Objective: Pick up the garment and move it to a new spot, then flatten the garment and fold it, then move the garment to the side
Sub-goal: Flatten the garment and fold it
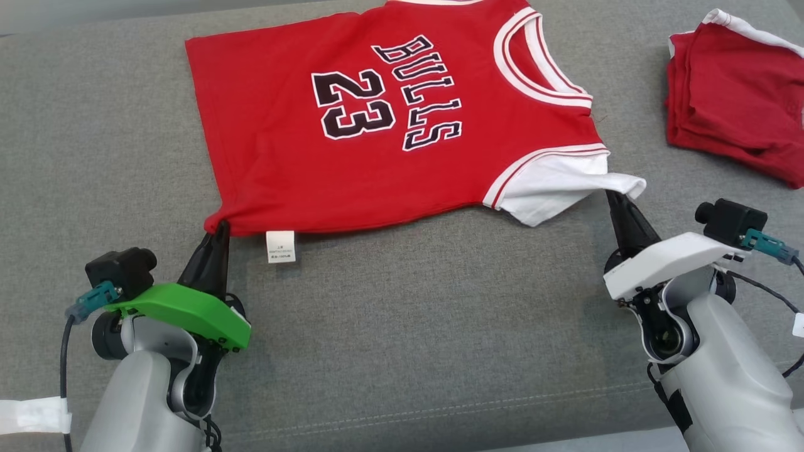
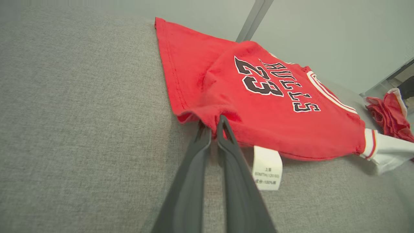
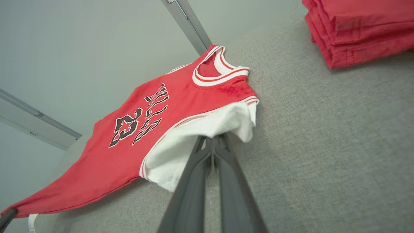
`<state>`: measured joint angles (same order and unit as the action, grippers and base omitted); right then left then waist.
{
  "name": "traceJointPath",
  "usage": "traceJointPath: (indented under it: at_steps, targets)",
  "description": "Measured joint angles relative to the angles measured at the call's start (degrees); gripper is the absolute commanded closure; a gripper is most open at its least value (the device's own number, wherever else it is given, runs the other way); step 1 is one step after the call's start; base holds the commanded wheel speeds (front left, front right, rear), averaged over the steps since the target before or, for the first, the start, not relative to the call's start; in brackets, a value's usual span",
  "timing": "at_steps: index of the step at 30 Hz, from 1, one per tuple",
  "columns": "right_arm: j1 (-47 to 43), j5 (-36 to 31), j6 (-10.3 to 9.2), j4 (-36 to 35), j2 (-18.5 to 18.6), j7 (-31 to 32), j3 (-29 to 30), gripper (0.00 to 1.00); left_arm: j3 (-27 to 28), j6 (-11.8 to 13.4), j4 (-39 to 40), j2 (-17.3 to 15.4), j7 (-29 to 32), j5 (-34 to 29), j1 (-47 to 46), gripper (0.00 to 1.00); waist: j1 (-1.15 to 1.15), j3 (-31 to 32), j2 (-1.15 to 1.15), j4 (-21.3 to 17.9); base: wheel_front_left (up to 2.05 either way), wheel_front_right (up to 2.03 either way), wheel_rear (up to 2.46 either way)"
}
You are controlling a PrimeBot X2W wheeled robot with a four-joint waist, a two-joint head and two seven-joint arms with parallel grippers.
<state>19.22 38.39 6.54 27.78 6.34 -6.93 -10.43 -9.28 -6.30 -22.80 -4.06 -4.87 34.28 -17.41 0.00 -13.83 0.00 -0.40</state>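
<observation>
A red jersey (image 1: 301, 163) printed "BULLS 23", with white sleeves, lies spread across the grey cushion (image 1: 402, 314), collar to the right. My left gripper (image 1: 221, 231) is shut on its near hem corner, beside a white care label (image 1: 280, 246). In the left wrist view the two fingers pinch the red hem (image 2: 213, 124). My right gripper (image 1: 610, 194) is shut on the edge of the white sleeve (image 1: 565, 185). The right wrist view shows its fingers closed on that white sleeve (image 3: 215, 137), with the jersey (image 3: 129, 142) stretching off to the left.
A pile of folded red garments (image 1: 735, 94) lies at the cushion's far right, also seen as a red stack (image 3: 359, 29) in the right wrist view. Bare grey cushion stretches between my two arms. A pale wall (image 2: 323, 29) rises behind the cushion.
</observation>
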Motion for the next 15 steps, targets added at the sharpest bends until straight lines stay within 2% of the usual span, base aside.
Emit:
traceJointPath:
  at_steps: [8,15]
  targets:
    - [-1.8,0.4,0.51,-3.5,0.2,-3.2,-2.9,1.00,0.2,-0.5,-1.0,0.1,-5.0,-0.5,0.6,1.00,0.00,1.8,0.00,-0.1,0.00,0.00,0.00]
    - [-6.1,0.5,0.52,-7.0,1.0,-2.5,-8.0,1.00,2.4,-0.5,-1.0,-1.5,-7.8,-0.3,5.5,1.00,0.00,3.8,0.00,-1.8,0.00,0.00,0.00]
